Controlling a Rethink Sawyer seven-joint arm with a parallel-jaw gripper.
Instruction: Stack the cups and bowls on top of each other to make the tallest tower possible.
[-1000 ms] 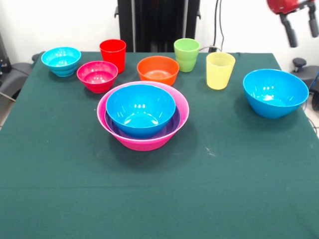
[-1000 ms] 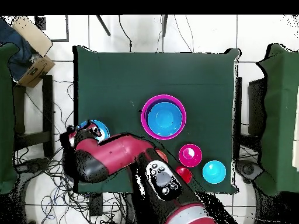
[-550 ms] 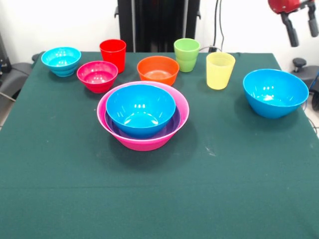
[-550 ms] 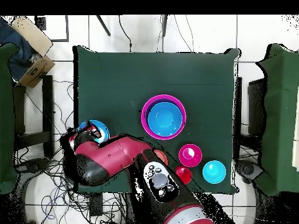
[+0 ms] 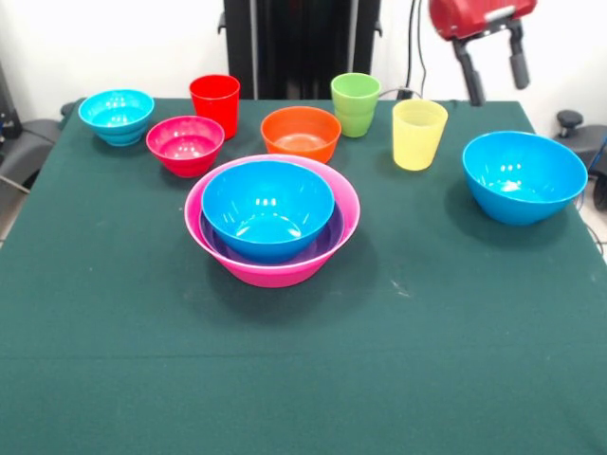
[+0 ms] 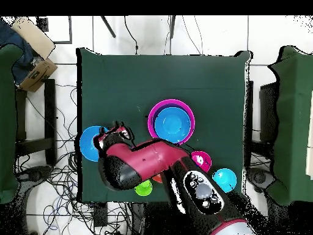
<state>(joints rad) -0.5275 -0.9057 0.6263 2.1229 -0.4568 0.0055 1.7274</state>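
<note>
The green tabletop [image 5: 142, 360] carried every item. Positions below are given relative to the tower [image 5: 272, 220], as seen in the front view, from left to right.

The cyan bowl [image 5: 117, 115] stood far to the upper left of the tower, near the tabletop's rear left corner. The magenta-red bowl [image 5: 185, 144] stood up and to the left of the tower, close to its rim but apart from it. The red cup [image 5: 215, 102] stood upright behind that bowl, farther from the tower.

The tower consisted of the pink bowl [image 5: 275, 270] as the outer base, the purple bowl [image 5: 327, 242] nested in it with only a band of its rim showing, and a blue bowl [image 5: 268, 209] seated on top. In the overhead view the tower [image 6: 171, 122] lay near the tabletop's centre.

The orange bowl [image 5: 301, 133] stood just behind the tower, near it and not touching. The green cup [image 5: 356, 103] stood upright behind and to the right of the tower. The yellow cup [image 5: 418, 134] stood upright farther right. The gripper [image 5: 493, 69] hung in the air above and to the right of the yellow cup, its two dark fingers [image 5: 469, 72] spread apart and holding nothing. The second blue bowl [image 5: 524, 176] sat alone well to the right of the tower.
</note>
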